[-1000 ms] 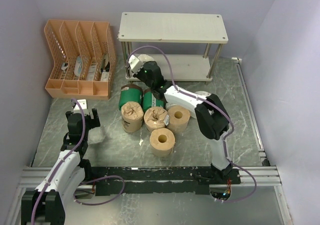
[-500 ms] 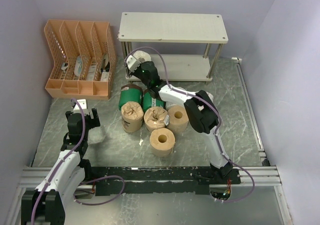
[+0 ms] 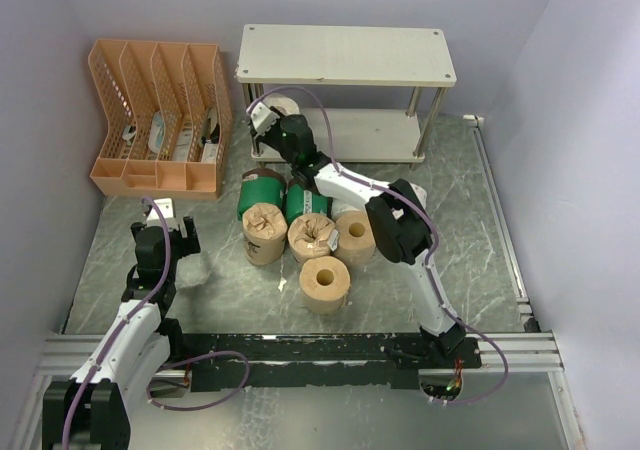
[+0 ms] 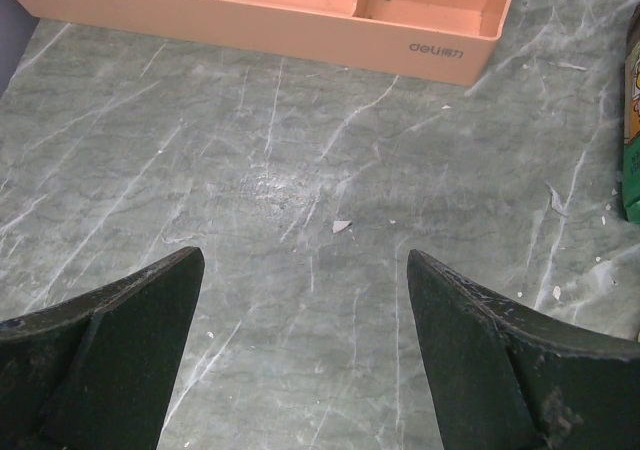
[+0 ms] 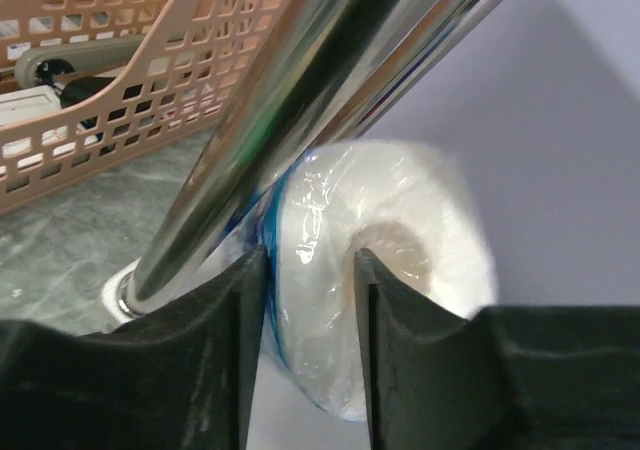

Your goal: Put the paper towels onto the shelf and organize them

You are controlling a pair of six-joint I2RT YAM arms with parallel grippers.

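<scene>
Two off-white boards on four silver posts form the shelf [image 3: 345, 53] at the far side of the grey marbled table [image 3: 480, 270], and the upper board looks bare. Over the last second the right arm has stretched further out. It has carried its blue-and-white wrapped roll [image 3: 277, 107] from just in front of the shelf's left end into the gap between the tiers. The first placement therefore appears all but done: the roll rests on the lower board by the front left post [image 5: 290, 110], which crosses in front of it in the wrist view. The arm lies long and low, reaching diagonally from its base at the near right to the far left. It passes over six more rolls [image 3: 312, 235] clustered mid-table: two green, two brown-wrapped, two plain tan. The left arm sits folded at the near left, unchanged, its gripper [image 4: 302, 260] spread wide above the tabletop, short of the orange file organizer [image 3: 160, 110]. The right gripper [image 5: 305, 300] is letting go of the roll's wall, one finger seemingly inside the core.
</scene>
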